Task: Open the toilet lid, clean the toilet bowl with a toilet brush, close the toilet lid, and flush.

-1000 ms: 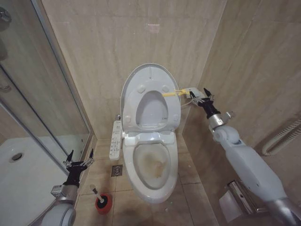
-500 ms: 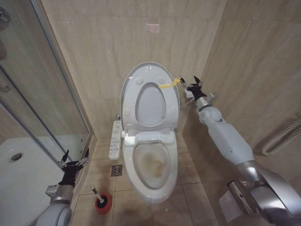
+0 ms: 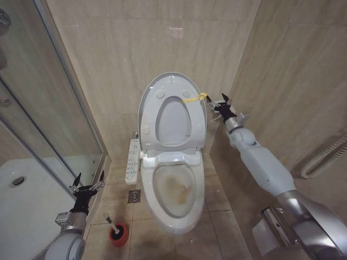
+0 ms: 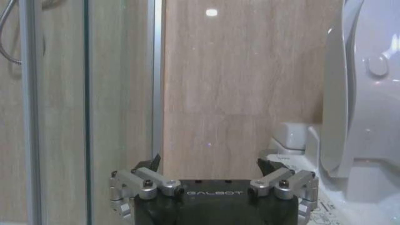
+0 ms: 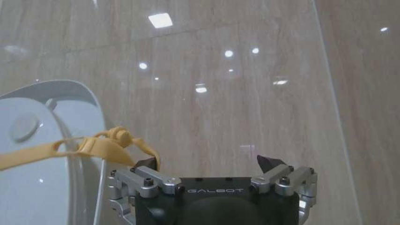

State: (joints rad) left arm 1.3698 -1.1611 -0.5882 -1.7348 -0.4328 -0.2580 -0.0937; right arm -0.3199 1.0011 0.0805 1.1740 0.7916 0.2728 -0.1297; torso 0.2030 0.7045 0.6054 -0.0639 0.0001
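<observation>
The toilet lid [image 3: 172, 81] stands upright against the back wall, with the ring seat [image 3: 199, 122] raised against it. A yellow loop [image 3: 194, 98] hangs at its right edge. My right gripper [image 3: 223, 103] is open just right of that loop. In the right wrist view the yellow loop [image 5: 93, 147] lies beside one finger [image 5: 145, 165] of the open right gripper [image 5: 209, 164], next to the lid [image 5: 37, 140]. The toilet bowl [image 3: 173, 187] lies uncovered, stained yellowish-brown. The toilet brush [image 3: 110, 221] sits in its red holder [image 3: 119, 234] on the floor. My left gripper [image 3: 87, 183] is open, low by the shower glass; the left wrist view shows the left gripper [image 4: 212, 166] beside the lid [image 4: 350, 93].
A glass shower screen [image 3: 54, 108] and white shower tray [image 3: 27, 200] close off the left. The bidet control panel [image 3: 133, 160] sticks out left of the bowl, with a floor drain [image 3: 134, 196] below it. A paper holder [image 3: 271, 227] hangs on the right wall.
The lid has stayed fully upright. My right gripper went toward the wall with the yellow loop. The left arm shifted slightly.
</observation>
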